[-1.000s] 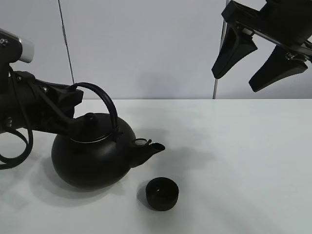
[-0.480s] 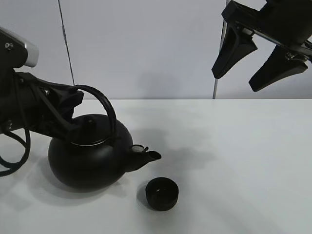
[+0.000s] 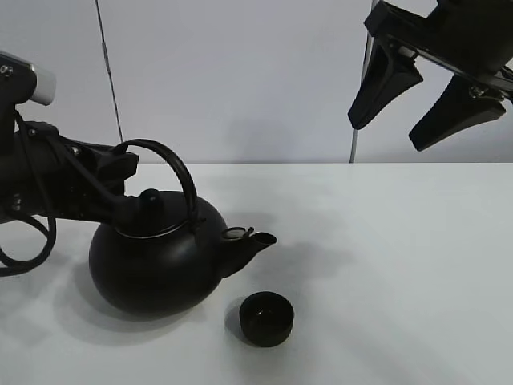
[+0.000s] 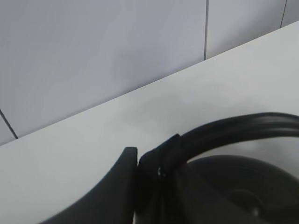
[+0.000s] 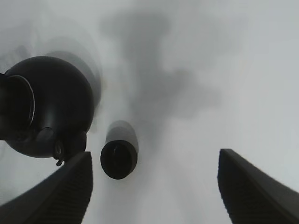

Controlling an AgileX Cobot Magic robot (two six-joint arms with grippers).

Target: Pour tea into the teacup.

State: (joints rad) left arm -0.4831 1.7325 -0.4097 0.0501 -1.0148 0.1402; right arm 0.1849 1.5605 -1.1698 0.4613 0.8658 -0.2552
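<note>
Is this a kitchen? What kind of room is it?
Probably a robot lab, not a kitchen: a white table, a plain grey wall, and a robot whose left gripper holds a kettle by a teacup while the right gripper hangs open above.

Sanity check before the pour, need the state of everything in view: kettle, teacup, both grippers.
kettle: upright, lid on, held by its handle, spout not over the teacup.
teacup: upright on the table, apart from the kettle; inside too dark to tell contents.
left gripper: shut on the kettle handle.
right gripper: open, empty, raised above the table.
</note>
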